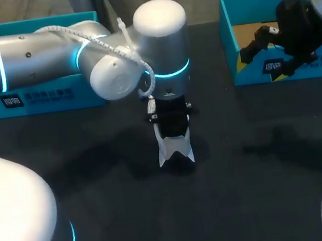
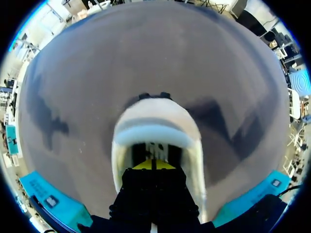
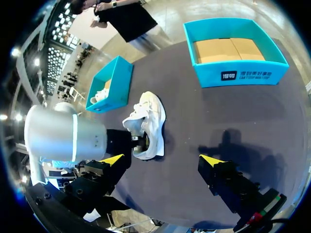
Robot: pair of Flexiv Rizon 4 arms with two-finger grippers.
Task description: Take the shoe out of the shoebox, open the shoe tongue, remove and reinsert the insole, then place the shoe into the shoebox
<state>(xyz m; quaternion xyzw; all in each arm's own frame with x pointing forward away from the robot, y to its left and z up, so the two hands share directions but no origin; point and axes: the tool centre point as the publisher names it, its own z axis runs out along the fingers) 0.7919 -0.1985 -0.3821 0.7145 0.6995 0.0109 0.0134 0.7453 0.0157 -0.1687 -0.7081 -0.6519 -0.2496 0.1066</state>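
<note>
A white shoe [image 1: 176, 151] lies on the dark table at the middle, toe pointing away from me. My left arm comes down on it from above, and my left gripper [image 1: 172, 132] is sunk into the shoe's opening. In the left wrist view its yellow tips [image 2: 153, 164] are pressed together inside the shoe [image 2: 155, 121]; whether they pinch anything thin is hidden. In the right wrist view the shoe [image 3: 151, 121] stands on its sole with the left gripper [image 3: 138, 141] at its heel end. My right gripper [image 3: 163, 160] is open and empty, hovering by the right shoebox [image 1: 230, 40].
A second blue shoebox [image 1: 39, 98] stands at the back left; in the right wrist view something white lies in this box [image 3: 109, 85]. The right shoebox [image 3: 235, 77] shows only a bare cardboard floor.
</note>
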